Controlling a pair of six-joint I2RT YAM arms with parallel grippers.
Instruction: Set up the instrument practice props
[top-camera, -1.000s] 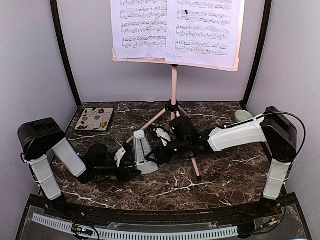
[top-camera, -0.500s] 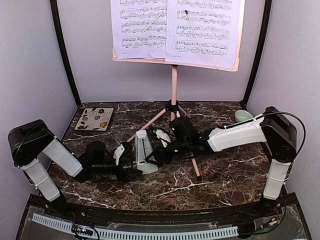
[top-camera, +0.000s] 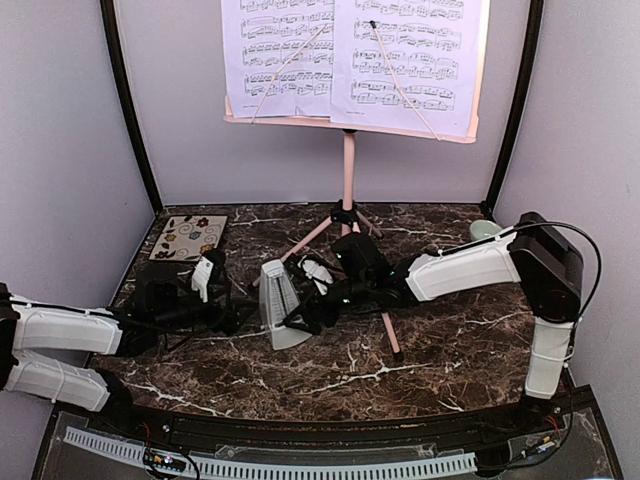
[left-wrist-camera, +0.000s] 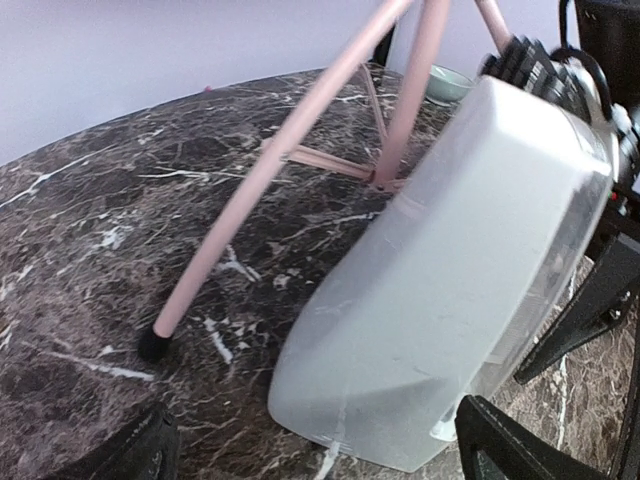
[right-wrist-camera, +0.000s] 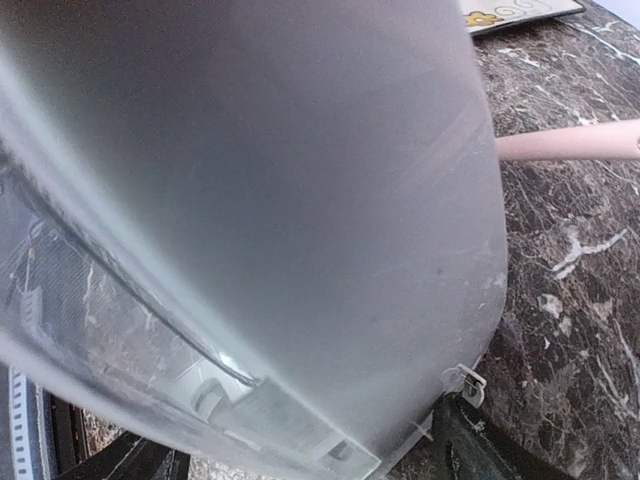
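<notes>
The left gripper (top-camera: 230, 306), now released, has pulled back left of the metronome (top-camera: 277, 300); the right gripper (top-camera: 298, 302) straddles it, grip unclear.

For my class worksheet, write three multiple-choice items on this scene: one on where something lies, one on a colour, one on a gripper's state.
1. Where on the table does the floral tile lie?
A back left corner; B near right corner; C dead centre.
2. What colour is the music stand?
A white; B pink; C black.
3. Beside the metronome, the left gripper is:
A shut on it; B shut on a stand leg; C open, holding nothing.

Key:
1 A: the top view shows the tile by the far left wall.
2 B: the stand's pole, legs and plate edge are all pink.
3 C: its fingers stand wide apart, with the metronome ahead of them, not between them.
</notes>
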